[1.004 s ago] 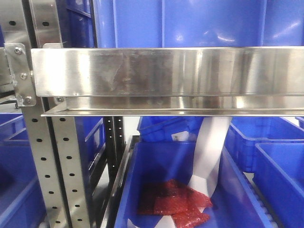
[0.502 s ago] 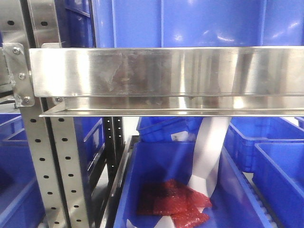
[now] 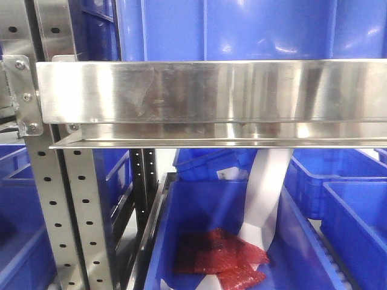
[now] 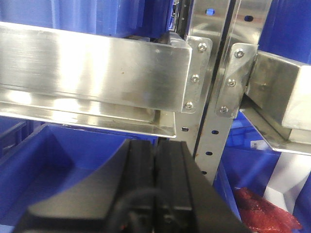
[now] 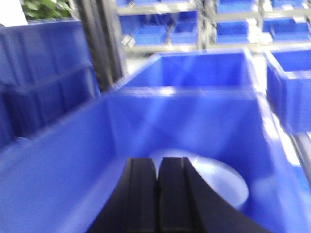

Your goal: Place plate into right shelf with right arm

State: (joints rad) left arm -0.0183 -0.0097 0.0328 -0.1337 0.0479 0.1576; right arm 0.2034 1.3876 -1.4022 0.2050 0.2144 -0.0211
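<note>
The white plate (image 5: 218, 179) is held in my right gripper, in front of a large blue bin (image 5: 194, 104) in the blurred right wrist view. My right gripper (image 5: 158, 162) is shut, its black fingers pressed together with the plate's near edge between them. The right shelf's shiny steel front rail (image 3: 211, 90) spans the front view; its end also shows in the left wrist view (image 4: 282, 92). My left gripper (image 4: 155, 145) is shut and empty, below the left bay's rail (image 4: 97, 73). The plate and both grippers are out of the front view.
Perforated steel uprights (image 3: 54, 205) stand left of the right bay. Under the rail a blue bin (image 3: 181, 229) holds red packets (image 3: 221, 260) and a white paper strip (image 3: 263, 193). More blue bins (image 3: 351, 211) sit to the right and above (image 3: 230, 30).
The shelf rail and uprights have slid a few pixels to the left in the front view. My right gripper has moved and is a little lower.
</note>
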